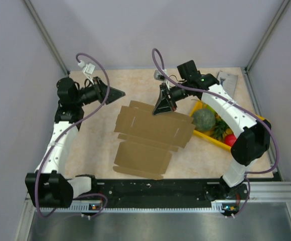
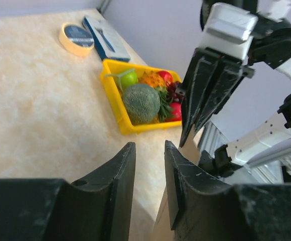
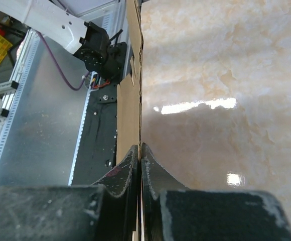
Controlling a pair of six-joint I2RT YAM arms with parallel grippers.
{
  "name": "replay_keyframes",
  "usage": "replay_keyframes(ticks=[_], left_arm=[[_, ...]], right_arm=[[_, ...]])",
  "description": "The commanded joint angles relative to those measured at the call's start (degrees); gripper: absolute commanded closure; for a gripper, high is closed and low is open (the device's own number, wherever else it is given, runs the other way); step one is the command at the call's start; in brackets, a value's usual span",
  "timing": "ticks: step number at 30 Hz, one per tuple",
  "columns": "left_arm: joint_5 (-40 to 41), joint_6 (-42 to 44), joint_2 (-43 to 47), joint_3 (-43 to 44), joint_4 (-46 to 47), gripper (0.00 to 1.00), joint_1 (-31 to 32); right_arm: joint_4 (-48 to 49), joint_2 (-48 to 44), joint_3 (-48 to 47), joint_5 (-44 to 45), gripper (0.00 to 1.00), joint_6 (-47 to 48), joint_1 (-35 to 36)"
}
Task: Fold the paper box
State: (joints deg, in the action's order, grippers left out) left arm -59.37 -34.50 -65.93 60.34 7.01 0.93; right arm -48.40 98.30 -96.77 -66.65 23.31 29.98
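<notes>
paper box hangs from the right gripper over the middle of the table as a brown cardboard sheet, mostly flat, flaps and notched edges spread, between the two arms. the right gripper is at its far edge, and the right wrist view shows the fingers pinched tight on the thin cardboard, seen edge-on. the left gripper hangs near the sheet's far left corner, apart from it; its jaws stand parted with nothing between them, the two black fingers framing bare tabletop. just right of the sheet sits a yellow tray with a green melon and other fruit in it. beyond the tray, toward the far wall, lie a roll of tape and a blue-and-white box.
</notes>
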Motion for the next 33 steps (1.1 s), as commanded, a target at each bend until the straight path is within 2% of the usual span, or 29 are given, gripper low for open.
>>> replay_keyframes(ticks=[1, 4, 7, 8, 11, 21, 24, 27, 29, 31, 32, 33], left_arm=[[-6.5, -3.6, -4.3, 1.2, 6.6, 0.67, 0.7], [-9.5, -5.5, -6.7, 1.5, 9.3, 0.72, 1.9], [-13.1, -11.0, -8.0, 0.4, 18.2, 0.74, 3.5], [-13.9, -12.8, -8.2, 0.0, 24.4, 0.74, 4.0], [-15.0, -17.9, -9.0, -0.5, 31.1, 0.73, 5.0], [-17.9, -28.2, -12.6, 0.0, 44.0, 0.69, 6.3], [-18.4, -25.7, -12.7, 0.0, 41.9, 0.69, 7.2], [-18.0, -20.1, -12.7, 1.6, 34.7, 0.7, 8.1], [-17.0, -15.7, -12.5, 3.6, 25.5, 0.72, 8.6], [-15.9, -6.3, -11.9, 5.7, 16.8, 0.72, 9.6], [-14.3, 1.1, -11.7, 8.1, 7.9, 0.72, 10.0], [-13.8, 4.4, -11.7, 9.3, 3.0, 0.72, 10.8]], right_arm=[[2.1, -2.0, -4.8, -1.3, 1.0, -0.1, 0.4], [2.0, -1.2, -7.0, -1.2, 1.0, -0.4, 0.4], [1.8, 0.2, -8.9, -0.8, 1.0, -1.2, 0.4], [1.7, 0.6, -9.0, -0.6, 1.0, -1.2, 0.3], [1.7, 1.4, -9.5, -0.1, 1.0, -1.1, 0.3], [1.8, 1.9, -9.8, 0.0, 1.0, -1.2, 0.3], [1.9, 1.9, -10.1, -0.7, 1.0, -1.3, 0.4], [1.9, 1.6, -10.4, -1.2, 1.0, -1.4, 0.4], [1.9, 1.4, -10.4, -1.3, 1.0, -1.6, 0.4], [1.9, 1.0, -10.5, -1.7, 1.0, -1.5, 0.5], [1.9, 1.0, -10.6, -2.1, 1.0, -1.5, 0.4], [1.9, 0.9, -10.7, -2.6, 1.0, -1.6, 0.4]])
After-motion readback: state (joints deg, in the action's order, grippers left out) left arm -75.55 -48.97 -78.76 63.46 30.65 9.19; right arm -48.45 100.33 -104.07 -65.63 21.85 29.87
